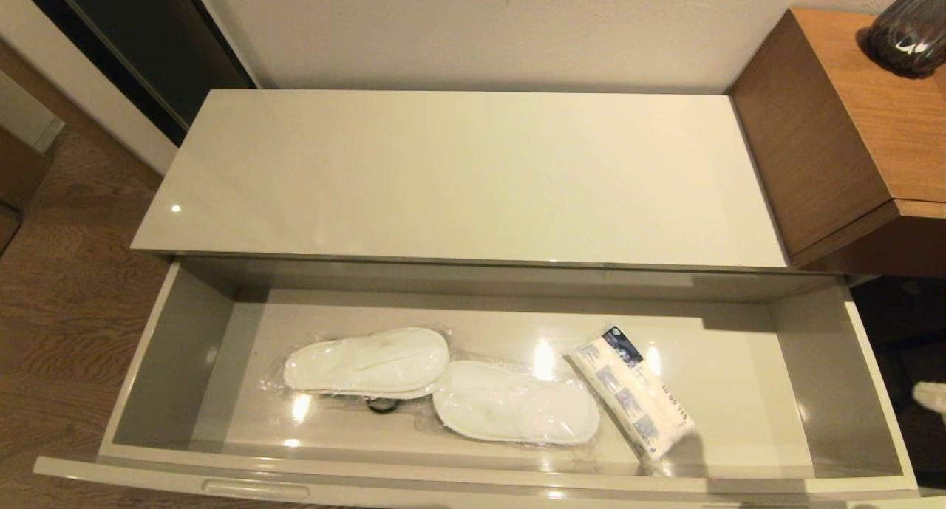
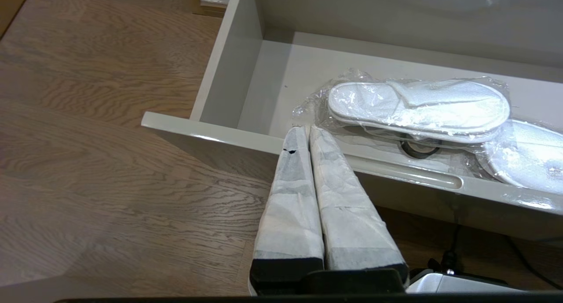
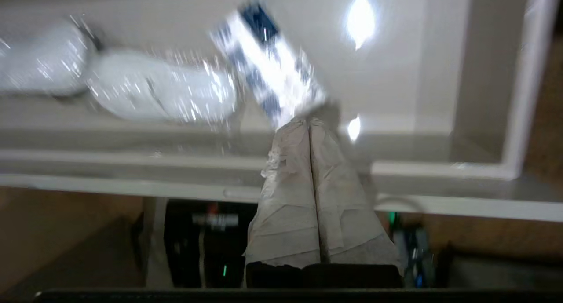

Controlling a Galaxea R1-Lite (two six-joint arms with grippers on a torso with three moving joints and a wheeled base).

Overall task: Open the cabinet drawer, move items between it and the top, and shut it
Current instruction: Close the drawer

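The cabinet drawer (image 1: 170, 361) stands pulled out, its grey-beige inside showing. In it lie the wrapped white slippers (image 1: 369, 361), one left of centre and one (image 1: 517, 404) in the middle, with the blue-printed tissue pack (image 1: 635, 402) slanted to their right. The glossy cream top (image 1: 458, 176) carries nothing. In the left wrist view my left gripper (image 2: 308, 129) is shut and empty, its tips at the drawer's front rim (image 2: 211, 133) close to the slippers (image 2: 418, 105). In the right wrist view my right gripper (image 3: 303, 122) is shut and empty over the front rim, just short of the tissue pack (image 3: 268, 70).
A small black ring (image 1: 380, 404) peeks from under the left slipper. The brown wooden unit (image 1: 813, 132) with a dark vase (image 1: 909, 29) adjoins the cabinet on the right. Wooden floor (image 1: 66, 309) lies to the left. The drawer front has a slot handle (image 1: 255, 488).
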